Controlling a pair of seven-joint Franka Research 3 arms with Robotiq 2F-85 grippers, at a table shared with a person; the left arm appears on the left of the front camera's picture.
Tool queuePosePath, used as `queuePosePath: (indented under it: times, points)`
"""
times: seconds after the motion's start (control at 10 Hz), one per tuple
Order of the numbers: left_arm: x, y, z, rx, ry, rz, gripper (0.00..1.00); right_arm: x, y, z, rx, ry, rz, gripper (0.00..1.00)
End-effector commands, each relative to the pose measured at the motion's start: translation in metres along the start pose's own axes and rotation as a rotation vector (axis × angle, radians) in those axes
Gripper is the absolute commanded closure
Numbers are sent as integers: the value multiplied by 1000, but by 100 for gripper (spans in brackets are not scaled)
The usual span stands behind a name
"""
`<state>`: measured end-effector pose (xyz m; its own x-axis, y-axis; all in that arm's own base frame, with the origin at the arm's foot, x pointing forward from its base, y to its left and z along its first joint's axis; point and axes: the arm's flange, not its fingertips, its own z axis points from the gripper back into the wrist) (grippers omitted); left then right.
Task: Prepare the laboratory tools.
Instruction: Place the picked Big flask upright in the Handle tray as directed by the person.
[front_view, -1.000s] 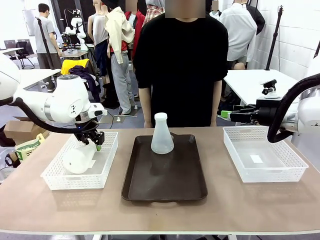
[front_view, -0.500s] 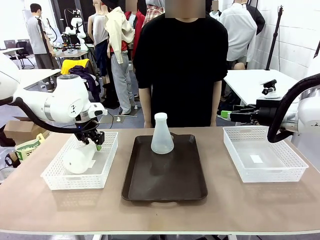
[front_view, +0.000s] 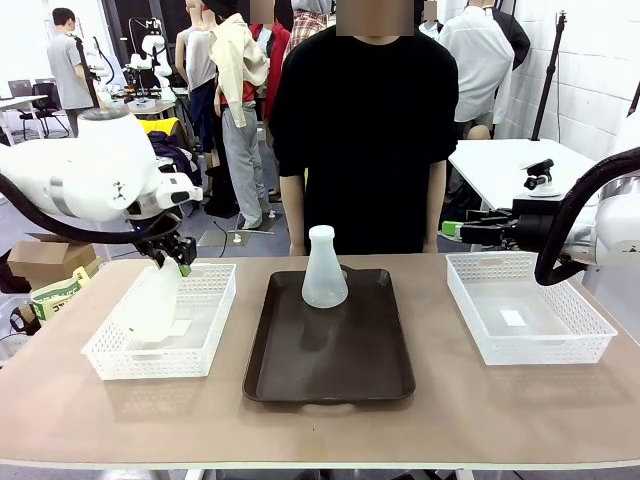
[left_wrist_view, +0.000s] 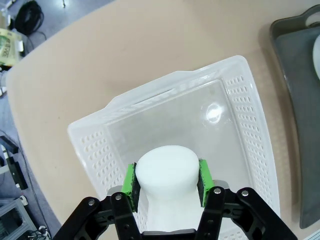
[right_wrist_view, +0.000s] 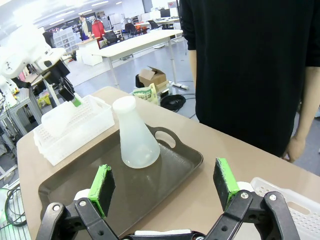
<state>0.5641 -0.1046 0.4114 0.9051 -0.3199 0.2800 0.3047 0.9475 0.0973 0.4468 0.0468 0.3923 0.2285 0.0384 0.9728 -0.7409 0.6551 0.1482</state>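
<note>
A frosted white flask (front_view: 155, 300) hangs by its neck from my left gripper (front_view: 180, 258), which is shut on it. The flask's wide base still dips inside the left mesh basket (front_view: 205, 345). In the left wrist view the green pads (left_wrist_view: 131, 181) clamp the flask (left_wrist_view: 167, 172) above the basket (left_wrist_view: 235, 67). A second flask (front_view: 323, 268) stands upright at the far end of the dark brown tray (front_view: 330, 350). My right gripper (right_wrist_view: 164, 185) is open and empty, hanging off to the right of the tray (right_wrist_view: 170, 162), facing that flask (right_wrist_view: 135, 137).
A second white mesh basket (front_view: 525, 340) stands on the right of the table. A person in a black shirt (front_view: 360, 110) stands at the far edge behind the tray, arms down. Bare tabletop runs along the near edge.
My left arm has risen and swung slightly left, lifting the flask from lying tilted in the basket to hanging nearly upright. The right arm and the tray's flask have not moved.
</note>
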Motion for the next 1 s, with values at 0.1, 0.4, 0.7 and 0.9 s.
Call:
queuePosePath:
  times: [0.1,0.4,0.7,0.9]
  points:
    - [-19,5,33,-35,-59,-21,100,-1,3,1,-9,9,-10,0]
    - [-26,2,64,-104,-128,-50,100,-1,3,1,-9,9,-10,0]
    - [-38,3,95,-203,-217,-91,100,-1,3,1,-9,9,-10,0]
    - [-45,3,107,-212,-258,-98,100,-1,3,1,-9,9,-10,0]
